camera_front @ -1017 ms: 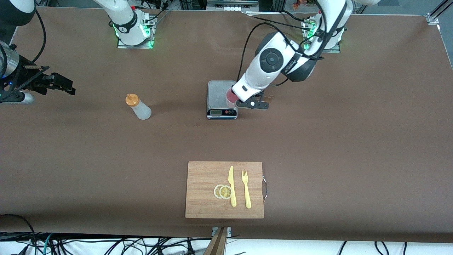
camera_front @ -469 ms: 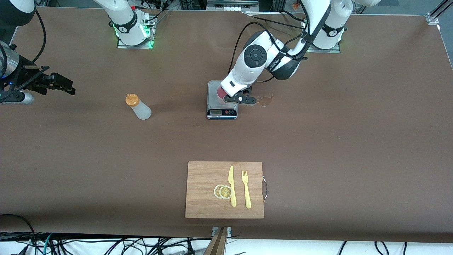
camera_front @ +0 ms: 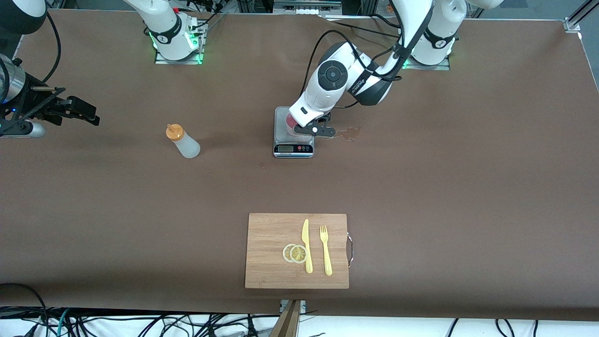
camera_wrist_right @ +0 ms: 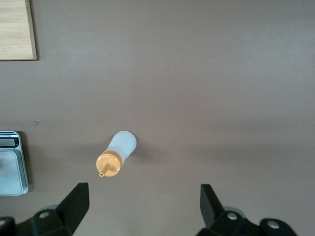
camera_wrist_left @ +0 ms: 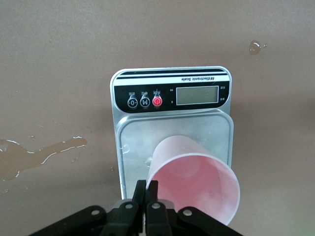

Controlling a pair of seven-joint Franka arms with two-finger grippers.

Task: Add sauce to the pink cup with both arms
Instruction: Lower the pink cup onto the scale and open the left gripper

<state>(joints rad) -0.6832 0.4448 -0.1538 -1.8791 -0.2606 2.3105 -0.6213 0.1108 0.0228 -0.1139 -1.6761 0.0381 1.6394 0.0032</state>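
Left gripper [camera_wrist_left: 147, 204], fingers clamped on the pink cup's [camera_wrist_left: 194, 179] rim, holds it over the kitchen scale [camera_front: 293, 132], upper centre | lower it level, clear of the spill [camera_front: 350, 134] | right gripper [camera_front: 77, 108] open, waiting upper left | sauce bottle [camera_front: 183, 141] upright, centre-left on the surface

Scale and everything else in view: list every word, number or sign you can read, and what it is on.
"Electronic Scale": on the scale's black panel, by a small logo I can't make out.
"M": on its middle button; the other two buttons' signs and the captions over all three are too small.
Display: blank.
Lettering on the left arm's wrist: too small.
Cup, bottle, board: none.
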